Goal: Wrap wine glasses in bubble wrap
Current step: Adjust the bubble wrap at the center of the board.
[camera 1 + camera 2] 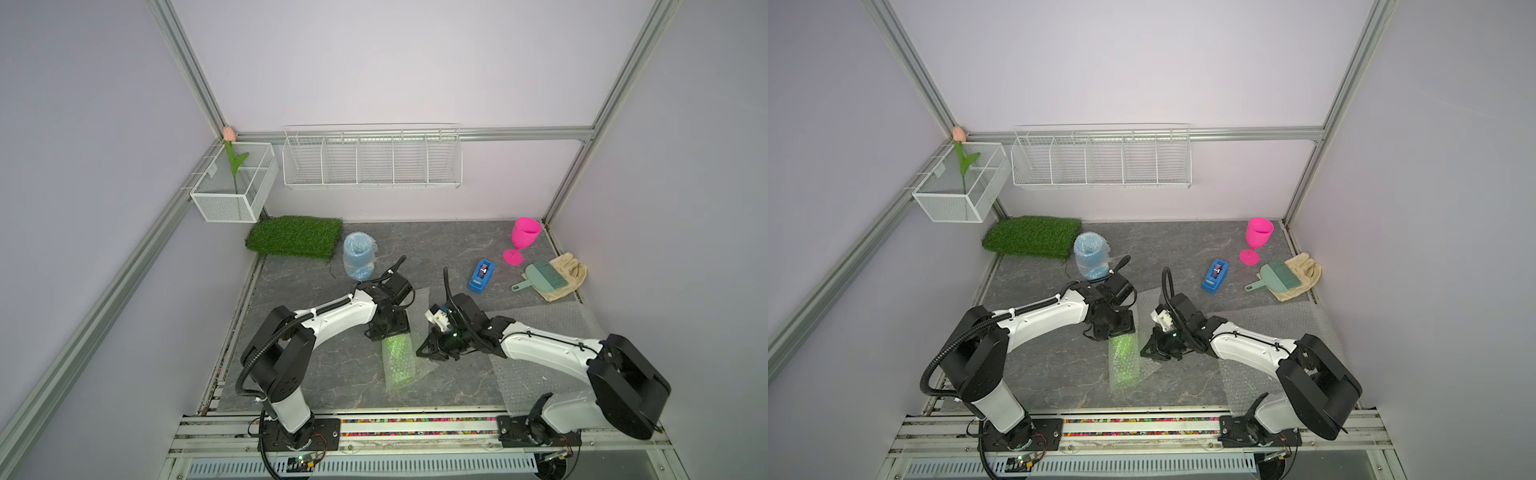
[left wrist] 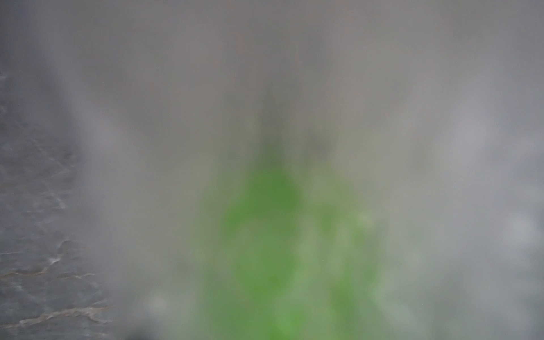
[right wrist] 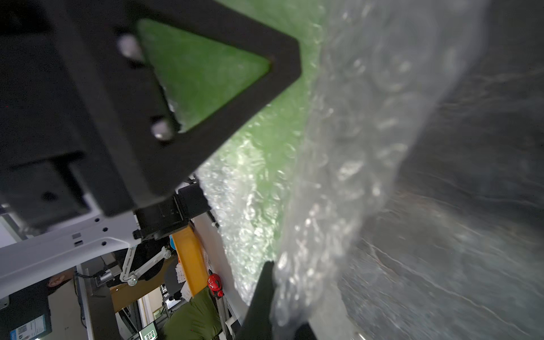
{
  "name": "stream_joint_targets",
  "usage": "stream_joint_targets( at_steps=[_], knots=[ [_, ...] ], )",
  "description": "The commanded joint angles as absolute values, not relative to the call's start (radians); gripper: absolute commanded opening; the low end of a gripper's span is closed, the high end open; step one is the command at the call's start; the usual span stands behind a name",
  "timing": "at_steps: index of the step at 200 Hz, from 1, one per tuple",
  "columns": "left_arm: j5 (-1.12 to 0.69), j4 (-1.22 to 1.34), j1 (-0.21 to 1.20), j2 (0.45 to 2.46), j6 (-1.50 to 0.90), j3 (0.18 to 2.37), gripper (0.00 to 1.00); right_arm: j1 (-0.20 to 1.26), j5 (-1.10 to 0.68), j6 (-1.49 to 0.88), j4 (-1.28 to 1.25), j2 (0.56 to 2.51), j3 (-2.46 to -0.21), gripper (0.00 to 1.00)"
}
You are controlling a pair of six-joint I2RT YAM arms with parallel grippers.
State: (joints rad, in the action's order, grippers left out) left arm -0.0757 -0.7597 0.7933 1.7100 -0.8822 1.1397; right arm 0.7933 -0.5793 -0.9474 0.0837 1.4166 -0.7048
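One grey tabletop carries all: at its middle the green goblet lies rolled in bubble wrap. The left hand sits over its far end — jaws well apart — while the right hand is closed on the wrap's loose edge. The blue goblet stands wrapped beside the grass mat, the pink goblet bare, far right.

Grey tabletop carries grass mat, tape dispenser, pink goblet, bubble wrap.

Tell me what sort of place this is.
Likely a lab robot cell, not a home: an aluminium frame around plain walls, two arms bolted to a front rail, and staged props such as turf and a wire rack.
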Motion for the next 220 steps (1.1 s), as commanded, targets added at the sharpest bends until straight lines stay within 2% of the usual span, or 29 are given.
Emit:
stream_joint_targets(
  at_steps=[1,31,51,71,97,125,147,176,220],
  knots=[
    [-0.045,-0.746,0.795,1.731,-0.947,1.1,0.36,0.84,-0.574,-0.994,0.031,1.42,-0.754,0.07],
    [-0.058,-0.726,0.795,1.725,-0.972,1.092,0.37,0.894,-0.505,-0.95,0.099,1.468,-0.81,0.11],
    [-0.061,-0.72,0.795,1.72,-0.99,1.089,0.38,0.929,-0.447,-0.924,0.156,1.476,-0.83,0.2],
    [-0.069,-0.709,0.795,1.715,-1.001,1.086,0.38,0.959,-0.395,-0.913,0.204,1.46,-0.837,0.38],
    [-0.063,-0.712,0.795,1.712,-1.008,1.086,0.38,0.993,-0.32,-0.901,0.275,1.419,-0.835,0.46],
    [-0.058,-0.715,0.795,1.704,-1.019,1.086,0.39,1.041,-0.221,-0.894,0.363,1.377,-0.838,0.63],
    [-0.057,-0.712,0.795,1.7,-1.034,1.085,0.39,1.08,-0.153,-0.89,0.407,1.37,-0.853,0.7],
    [-0.063,-0.697,0.795,1.697,-1.049,1.083,0.4,1.126,-0.076,-0.881,0.443,1.397,-0.905,0.71],
    [-0.054,-0.692,0.794,1.68,-1.072,1.069,0.4,1.144,0.006,-0.868,0.465,1.441,-0.938,0.58]
  ],
)
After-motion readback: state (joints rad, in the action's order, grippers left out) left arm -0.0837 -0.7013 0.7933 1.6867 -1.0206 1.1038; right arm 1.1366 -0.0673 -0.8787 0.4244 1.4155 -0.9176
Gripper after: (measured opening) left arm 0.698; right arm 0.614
